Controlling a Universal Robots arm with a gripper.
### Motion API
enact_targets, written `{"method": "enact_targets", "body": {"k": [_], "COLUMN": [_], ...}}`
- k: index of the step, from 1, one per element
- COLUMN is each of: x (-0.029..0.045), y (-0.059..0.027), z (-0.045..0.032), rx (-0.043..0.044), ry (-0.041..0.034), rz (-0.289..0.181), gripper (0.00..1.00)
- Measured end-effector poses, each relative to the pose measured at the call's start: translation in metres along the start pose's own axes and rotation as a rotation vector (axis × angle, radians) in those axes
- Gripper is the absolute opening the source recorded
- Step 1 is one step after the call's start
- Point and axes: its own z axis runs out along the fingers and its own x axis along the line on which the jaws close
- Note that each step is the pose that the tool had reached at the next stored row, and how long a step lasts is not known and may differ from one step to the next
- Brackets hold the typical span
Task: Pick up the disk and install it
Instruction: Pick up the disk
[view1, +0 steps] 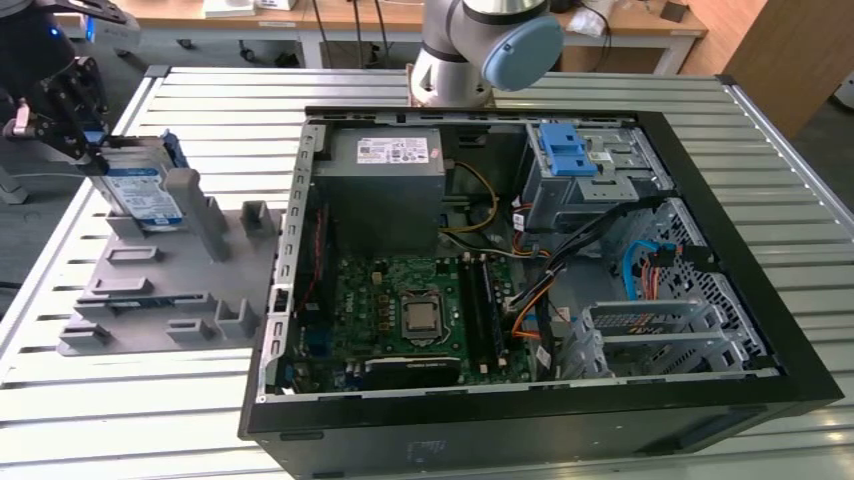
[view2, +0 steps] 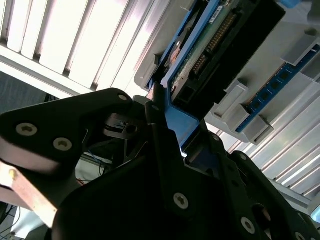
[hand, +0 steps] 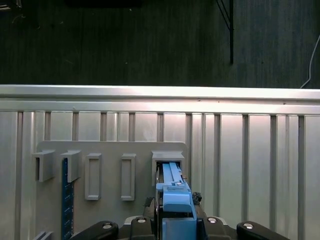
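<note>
The disk stands on edge in a slot of the grey fixture at the exterior view's left, its white label with a blue band facing out. My gripper is at the disk's upper end, shut on the blue carrier rail. In the second wrist view the gripper clamps that rail, and the disk shows its connector edge. The first wrist view has the disk edge-on, still seated in the slot, with the gripper around it.
The open computer case lies to the exterior view's right of the fixture. Inside are a drive cage with blue latches, a grey power-supply box and loose cables. A blue memory stick stands in another fixture slot. The slatted table's edge is close.
</note>
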Motion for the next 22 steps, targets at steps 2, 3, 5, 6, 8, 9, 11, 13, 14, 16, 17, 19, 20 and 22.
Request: {"method": "enact_targets", "body": {"k": [2, 3, 5, 6, 8, 9, 11, 13, 14, 16, 17, 19, 20, 22], "x": [0.0, 0.0, 0.0, 0.0, 0.0, 0.0, 0.0, 0.0, 0.0, 0.0, 0.0, 0.0, 0.0, 0.0], "y": [0.0, 0.0, 0.0, 0.0, 0.0, 0.0, 0.0, 0.0, 0.0, 0.0, 0.0, 0.0, 0.0, 0.0], "z": [0.0, 0.0, 0.0, 0.0, 0.0, 0.0, 0.0, 0.0, -0.0001, 0.0, 0.0, 0.0, -0.0001, -0.0004], "rx": [-0.0001, -0.0001, 0.0, -0.0001, -0.0001, -0.0001, -0.0001, -0.0001, -0.0001, -0.0001, -0.0001, -0.0001, -0.0001, 0.0], "ry": [0.0, -0.0001, -0.0002, -0.0002, -0.0003, -0.0003, -0.0004, -0.0005, -0.0005, -0.0006, -0.0006, -0.0007, -0.0007, -0.0008], "rz": [0.0, 0.0, 0.0, 0.0, 0.0, 0.0, 0.0, -0.001, -0.001, -0.001, -0.001, -0.001, -0.001, -0.001], "gripper": [0.36, 0.36, 0.36, 0.36, 0.36, 0.38, 0.44, 0.44, 0.44, 0.43, 0.43, 0.36, 0.36, 0.36]}}
